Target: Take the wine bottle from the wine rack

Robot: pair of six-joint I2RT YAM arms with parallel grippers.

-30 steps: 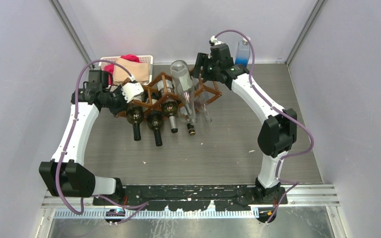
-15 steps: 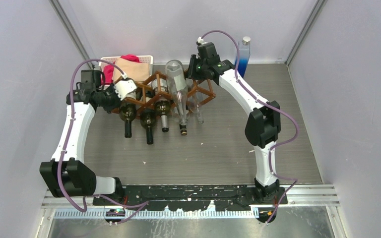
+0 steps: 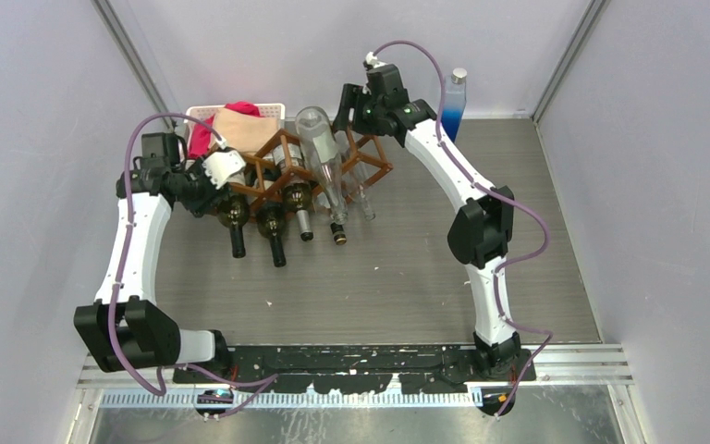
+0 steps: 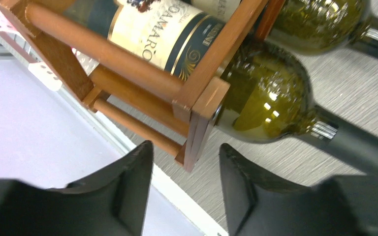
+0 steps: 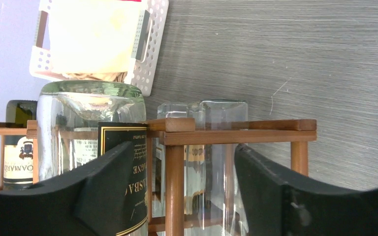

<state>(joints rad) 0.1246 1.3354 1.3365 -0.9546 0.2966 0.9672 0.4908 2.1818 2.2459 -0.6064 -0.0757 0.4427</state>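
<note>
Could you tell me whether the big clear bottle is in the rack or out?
In: the big clear bottle lies between the rack's wooden bars.

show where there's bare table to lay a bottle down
Widest bare patch: the table between the bottle necks and the arm bases. Also the right side, in front of the blue bottle. Crowded: back left, around the wine rack and white basket.

The brown wooden lattice wine rack (image 5: 237, 137) stands in the upper middle of the overhead view. Three dark green wine bottles (image 3: 272, 222) lie in its left cells, necks pointing toward the bottom edge. A clear bottle (image 3: 320, 150) lies right of centre.
</note>
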